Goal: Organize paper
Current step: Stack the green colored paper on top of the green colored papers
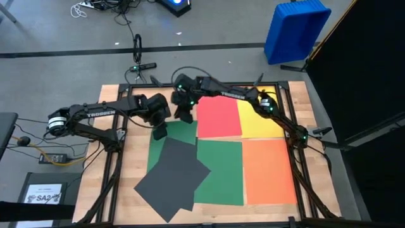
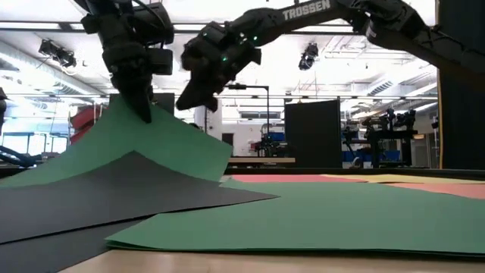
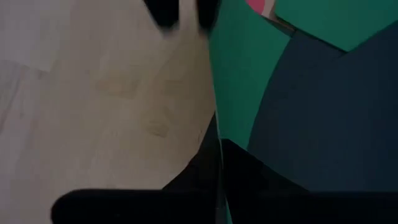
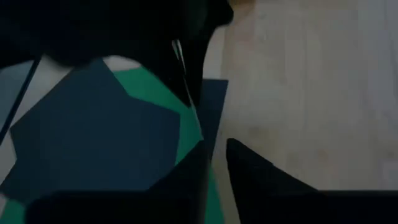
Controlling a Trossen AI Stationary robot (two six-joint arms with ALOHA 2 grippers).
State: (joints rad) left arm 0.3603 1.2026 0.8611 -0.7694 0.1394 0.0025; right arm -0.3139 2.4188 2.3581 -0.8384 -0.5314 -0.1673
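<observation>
Lifting a green sheet [image 1: 180, 132] at the table's back edge, left gripper [image 1: 160, 131] clamped on it, right gripper [image 1: 184, 116] just beside, fingers barely apart around the same edge.
Red [image 1: 219, 117], yellow [image 1: 258, 121], orange [image 1: 268, 171] and a second green [image 1: 220, 172] already lie in a neat grid; the grey sheets [image 1: 172, 180] sit crooked, overlapping the green — sorting looks unfinished.
</observation>
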